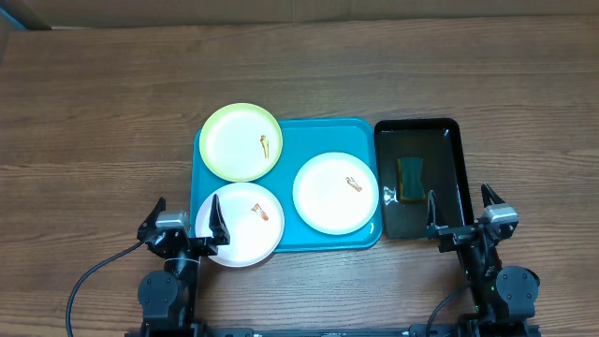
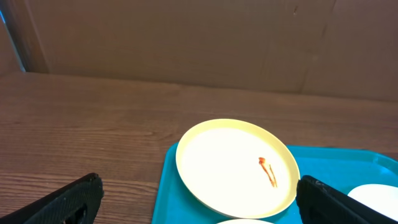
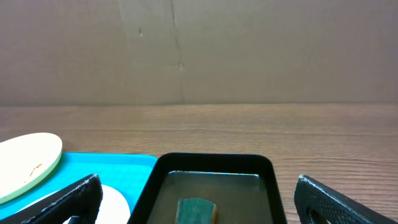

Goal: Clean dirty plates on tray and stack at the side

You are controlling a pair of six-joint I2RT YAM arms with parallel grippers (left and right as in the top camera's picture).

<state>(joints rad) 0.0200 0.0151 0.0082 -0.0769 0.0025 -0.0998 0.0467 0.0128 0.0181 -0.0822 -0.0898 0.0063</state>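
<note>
Now, tray of plates, black tray, sponge

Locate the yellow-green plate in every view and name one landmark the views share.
Overhead: the yellow-green plate lies left of centre, overlapping the far left corner of the turquoise tray.
Left wrist: low in the middle, whole plate visible, tray to its right.
Right wrist: cut off at the left edge, tray beside it.
Shared landmark: the turquoise tray.
</note>
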